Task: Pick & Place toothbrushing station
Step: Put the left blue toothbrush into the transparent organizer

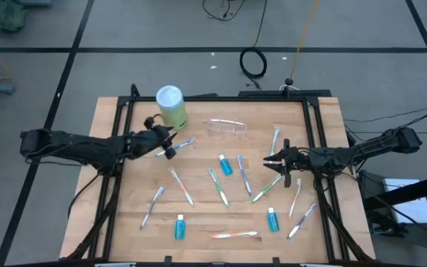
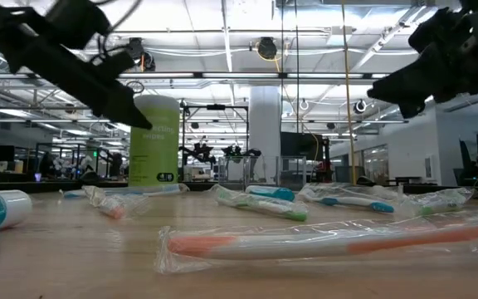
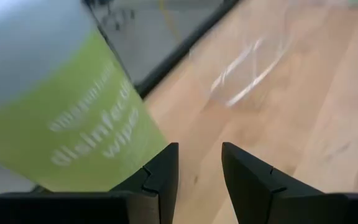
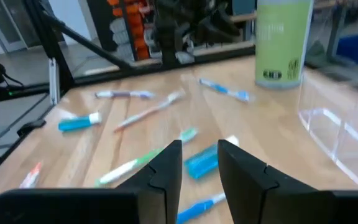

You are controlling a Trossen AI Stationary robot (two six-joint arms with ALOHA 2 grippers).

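Observation:
Several slim toothbrushes in clear wrappers lie flat and scattered on the wooden table (image 1: 199,215), among them a blue one (image 1: 178,146), a green one (image 1: 218,185) and an orange one (image 1: 234,235). Three small blue tubes (image 1: 225,165) (image 1: 179,226) (image 1: 273,219) lie among them. A clear plastic container (image 1: 228,127) sits toward the far edge. My left gripper (image 1: 169,144) hovers open beside the green wipes canister (image 1: 171,106), with nothing between its fingers (image 3: 163,168). My right gripper (image 1: 270,167) hovers open at the right, above a green toothbrush (image 4: 145,158) and a tube (image 4: 202,160).
The tall green wipes canister (image 3: 61,118) stands upright at the far left, close to my left gripper. Black frame rails (image 1: 313,141) run along the table's sides. In the low view the orange toothbrush (image 2: 305,242) lies nearest the front edge.

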